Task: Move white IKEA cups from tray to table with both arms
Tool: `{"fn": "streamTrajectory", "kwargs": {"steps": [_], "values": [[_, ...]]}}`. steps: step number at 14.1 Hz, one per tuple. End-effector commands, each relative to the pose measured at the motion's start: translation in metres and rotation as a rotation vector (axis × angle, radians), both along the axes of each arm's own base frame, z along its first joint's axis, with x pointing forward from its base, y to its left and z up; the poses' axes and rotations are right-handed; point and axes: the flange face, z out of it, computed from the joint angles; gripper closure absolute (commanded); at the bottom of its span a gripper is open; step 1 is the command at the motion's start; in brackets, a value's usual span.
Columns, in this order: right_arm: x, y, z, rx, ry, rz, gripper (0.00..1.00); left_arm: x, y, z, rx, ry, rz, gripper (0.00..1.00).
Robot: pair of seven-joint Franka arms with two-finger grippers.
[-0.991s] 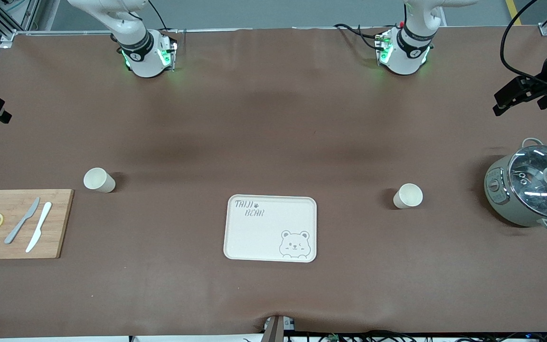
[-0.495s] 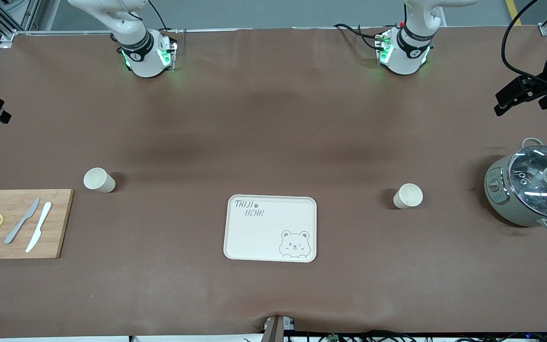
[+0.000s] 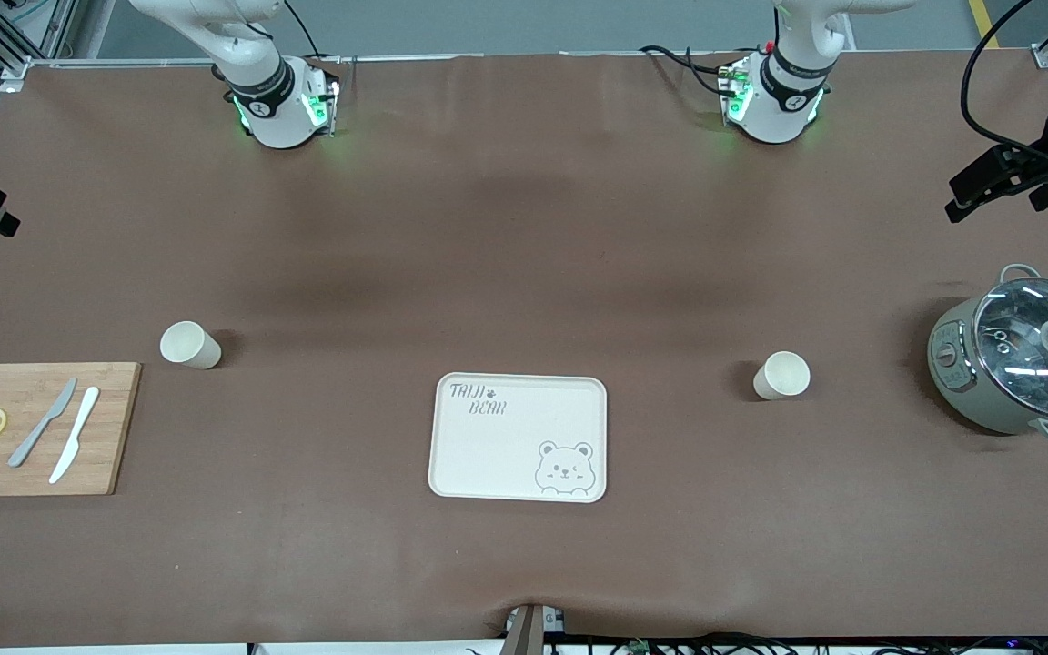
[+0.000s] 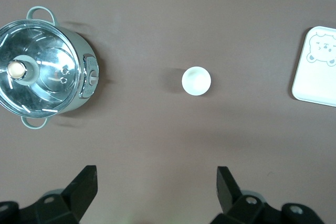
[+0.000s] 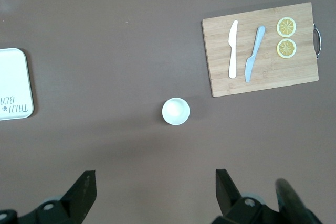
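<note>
Currently both white IKEA cups stand on the table; tray empty. Left gripper and right gripper are released, grasping nothing; a low return sweep could topple a cup.

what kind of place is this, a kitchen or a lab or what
Most likely a robotics lab staged with kitchenware, not a real kitchen. Two robot arms are bolted to a table covered in brown cloth, with cables along its edge. A cutting board, a lidded pot and a bear tray are spaced out like props.
</note>
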Motion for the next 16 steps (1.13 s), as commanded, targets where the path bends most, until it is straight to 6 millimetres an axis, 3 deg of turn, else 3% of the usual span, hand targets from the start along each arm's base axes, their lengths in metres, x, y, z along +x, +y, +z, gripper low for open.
{"fn": "streamTrajectory", "kwargs": {"steps": [1, 16], "values": [[0.003, -0.002, 0.005, -0.008, -0.006, -0.012, 0.0, 0.004, -0.001, 0.001, -0.027, 0.008, -0.016, 0.0], [0.003, -0.004, 0.004, -0.011, -0.005, -0.012, 0.0, 0.001, 0.0, 0.017, -0.026, -0.024, -0.015, 0.0]]}}
